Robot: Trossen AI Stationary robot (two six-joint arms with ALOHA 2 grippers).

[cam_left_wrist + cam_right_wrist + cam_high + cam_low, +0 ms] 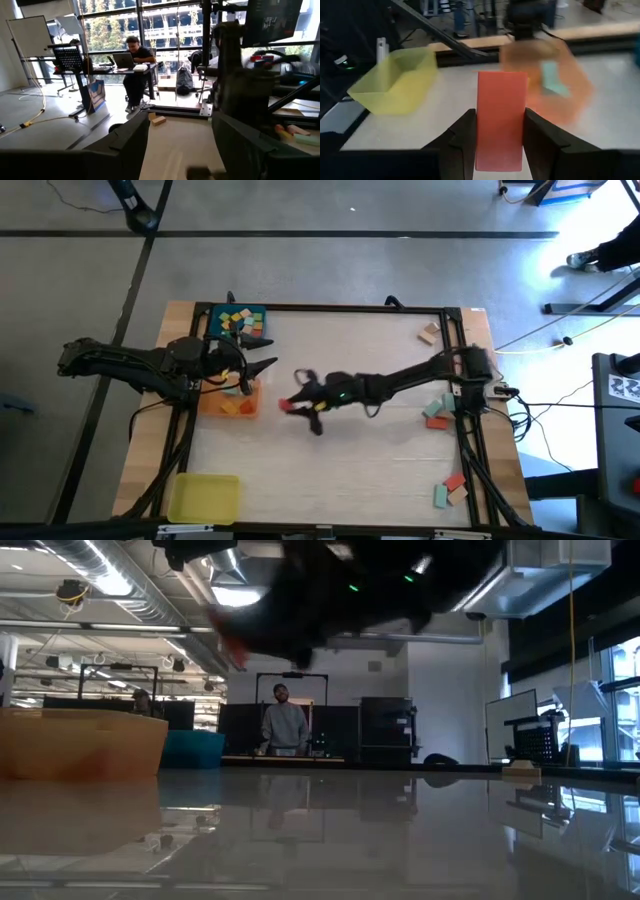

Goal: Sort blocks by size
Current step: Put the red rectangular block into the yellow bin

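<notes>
The left gripper (262, 366) hung open and empty beside the orange tray (229, 402), just below the blue tray (238, 321) of blocks at the table's far-left edge. Mid-table, over bare surface, the right gripper (290, 404) was clamped on a red block (501, 119). More blocks (438, 410) lay along the right edge; no writing was legible.

a dark arm (330, 600) hangs blurred above the glossy table (320, 840), a person (285, 725) standing beyond.
</notes>
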